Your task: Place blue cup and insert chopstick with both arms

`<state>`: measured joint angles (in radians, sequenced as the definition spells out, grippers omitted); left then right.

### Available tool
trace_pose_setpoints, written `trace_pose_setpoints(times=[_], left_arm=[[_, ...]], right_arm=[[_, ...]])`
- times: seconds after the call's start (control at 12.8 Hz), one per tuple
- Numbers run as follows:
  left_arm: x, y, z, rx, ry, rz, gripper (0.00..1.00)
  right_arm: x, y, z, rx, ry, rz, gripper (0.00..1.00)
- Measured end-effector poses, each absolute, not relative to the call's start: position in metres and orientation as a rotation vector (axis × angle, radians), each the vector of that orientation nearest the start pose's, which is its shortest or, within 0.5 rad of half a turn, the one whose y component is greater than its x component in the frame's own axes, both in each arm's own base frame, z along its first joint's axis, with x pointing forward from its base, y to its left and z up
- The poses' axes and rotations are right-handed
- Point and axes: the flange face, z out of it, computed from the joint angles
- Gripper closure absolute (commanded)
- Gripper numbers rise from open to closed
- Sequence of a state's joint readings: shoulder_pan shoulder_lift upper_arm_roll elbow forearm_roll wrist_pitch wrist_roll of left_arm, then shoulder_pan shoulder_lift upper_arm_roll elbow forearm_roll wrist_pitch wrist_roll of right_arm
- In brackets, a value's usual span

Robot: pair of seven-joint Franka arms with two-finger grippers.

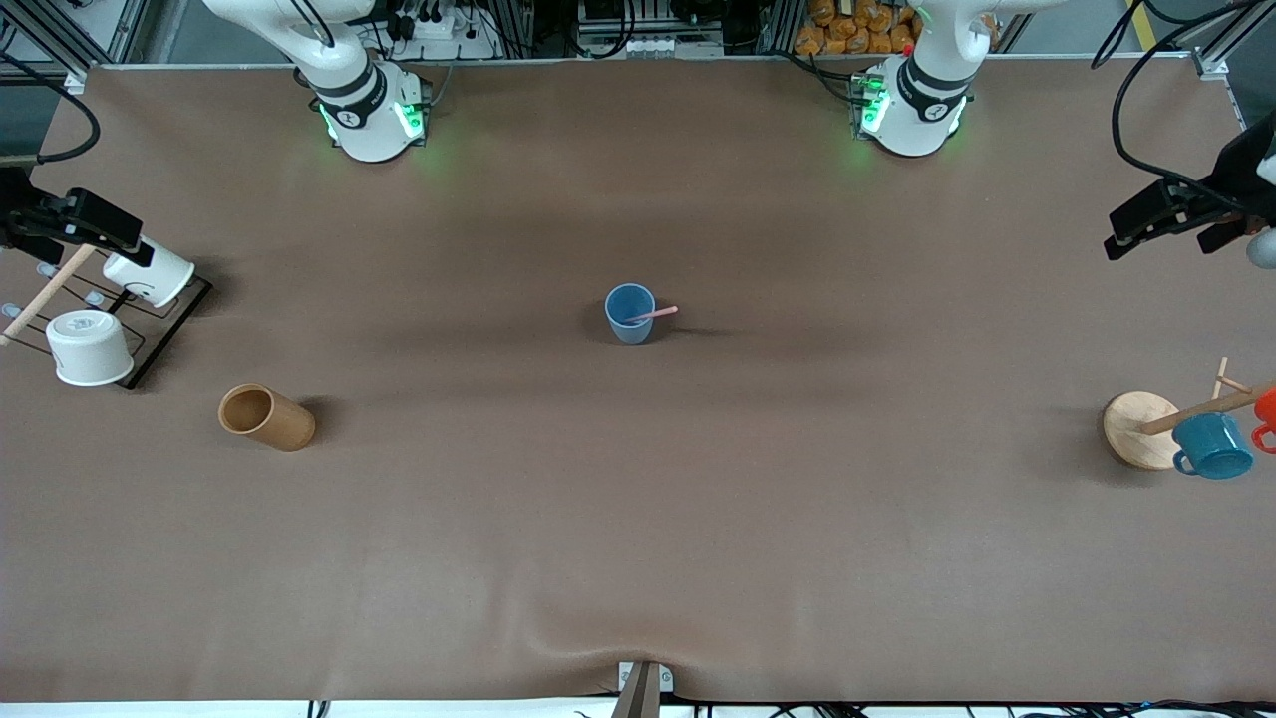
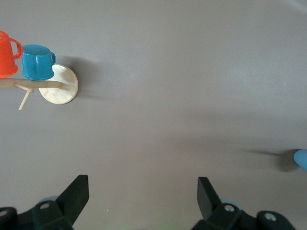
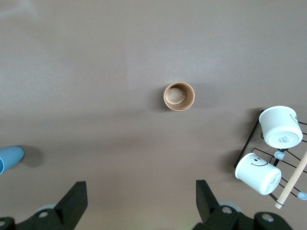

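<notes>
The blue cup (image 1: pixel 629 313) stands upright in the middle of the table. The pale pink chopstick (image 1: pixel 658 314) is in it, leaning on the rim with its end sticking out toward the left arm's end. My left gripper (image 1: pixel 1166 234) is open and empty, up over the left arm's end of the table; in its wrist view (image 2: pixel 143 191) the cup (image 2: pixel 301 159) shows at the edge. My right gripper (image 1: pixel 90 224) is open and empty over the white-cup rack; in its wrist view (image 3: pixel 141 191) the cup (image 3: pixel 9 158) also shows at the edge.
At the right arm's end stand a black wire rack (image 1: pixel 169 334) with two white cups (image 1: pixel 90 346) and a brown cup (image 1: pixel 267 417). At the left arm's end a wooden stand (image 1: pixel 1136 429) holds a teal mug (image 1: pixel 1213 446) and an orange mug (image 1: pixel 1266 409).
</notes>
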<state>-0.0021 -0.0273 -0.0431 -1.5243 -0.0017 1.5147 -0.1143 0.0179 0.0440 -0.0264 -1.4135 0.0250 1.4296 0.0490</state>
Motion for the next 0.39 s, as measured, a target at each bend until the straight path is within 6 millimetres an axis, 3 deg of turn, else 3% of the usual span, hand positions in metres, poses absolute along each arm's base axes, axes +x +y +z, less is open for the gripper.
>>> trace_pose_setpoints(times=[0.39], left_arm=[[0.5370, -0.0267, 0.6599, -3.142, -0.103, -0.038, 0.00]], right_arm=[[0.5502, -0.0074, 0.6638, -3.125, 0.101, 0.050, 0.00]])
